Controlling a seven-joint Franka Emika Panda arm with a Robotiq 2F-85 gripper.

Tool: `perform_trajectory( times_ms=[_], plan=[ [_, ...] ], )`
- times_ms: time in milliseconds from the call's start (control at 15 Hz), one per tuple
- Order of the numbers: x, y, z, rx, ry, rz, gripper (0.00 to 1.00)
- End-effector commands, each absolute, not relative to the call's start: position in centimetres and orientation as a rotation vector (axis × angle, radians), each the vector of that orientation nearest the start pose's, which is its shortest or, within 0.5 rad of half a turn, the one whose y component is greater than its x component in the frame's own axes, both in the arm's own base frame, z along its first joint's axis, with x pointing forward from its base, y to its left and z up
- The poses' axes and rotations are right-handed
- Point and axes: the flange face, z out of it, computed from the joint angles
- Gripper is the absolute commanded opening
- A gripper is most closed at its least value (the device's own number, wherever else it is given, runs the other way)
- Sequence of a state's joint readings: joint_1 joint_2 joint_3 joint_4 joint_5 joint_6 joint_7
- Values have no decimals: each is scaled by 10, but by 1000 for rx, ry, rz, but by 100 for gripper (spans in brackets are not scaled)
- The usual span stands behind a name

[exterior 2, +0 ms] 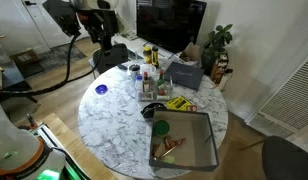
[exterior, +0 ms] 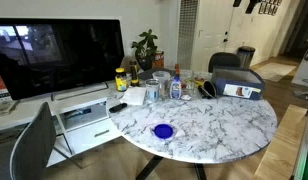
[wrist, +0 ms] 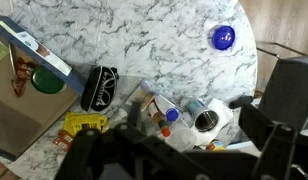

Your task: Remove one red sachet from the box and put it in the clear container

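Observation:
The box (exterior 2: pixel 199 150) stands open at the table's edge, with red sachets (exterior 2: pixel 170 149) lying inside. It also shows in an exterior view (exterior: pixel 237 84) and at the left edge of the wrist view (wrist: pixel 36 55), with red sachets (wrist: pixel 18 76) beside its wall. A clear container (wrist: pixel 144 108) holding small capped bottles stands in the clutter at the table's middle (exterior 2: pixel 150 86). My gripper (wrist: pixel 194 152) is open and empty, high above the clutter and well away from the box. Its fingers are dark and blurred at the bottom of the wrist view. My arm (exterior 2: pixel 94 18) is at the table's side.
On the round marble table (exterior 2: pixel 114 120) lie a blue lid (wrist: pixel 224 38), a black object (wrist: pixel 99 88), a yellow object (wrist: pixel 84 123) and an open can (wrist: pixel 206 120); a green lid lies in the box. A monitor (exterior: pixel 59 55) and a plant (exterior: pixel 146 48) stand behind.

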State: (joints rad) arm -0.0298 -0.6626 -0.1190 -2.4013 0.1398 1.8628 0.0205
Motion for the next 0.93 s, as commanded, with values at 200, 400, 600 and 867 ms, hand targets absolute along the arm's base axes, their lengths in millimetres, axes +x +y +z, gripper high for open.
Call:
perform_trajectory(
  times_ms=[200,400,600,867],
  plan=[
    [361,-51,555,-2921,265,-191,100],
    [378,-85,544,-2915,372,-225,100],
    [399,-134,513,-2918,527,-228,100],
    [432,-202,456,-2914,725,-218,100]
  ],
)
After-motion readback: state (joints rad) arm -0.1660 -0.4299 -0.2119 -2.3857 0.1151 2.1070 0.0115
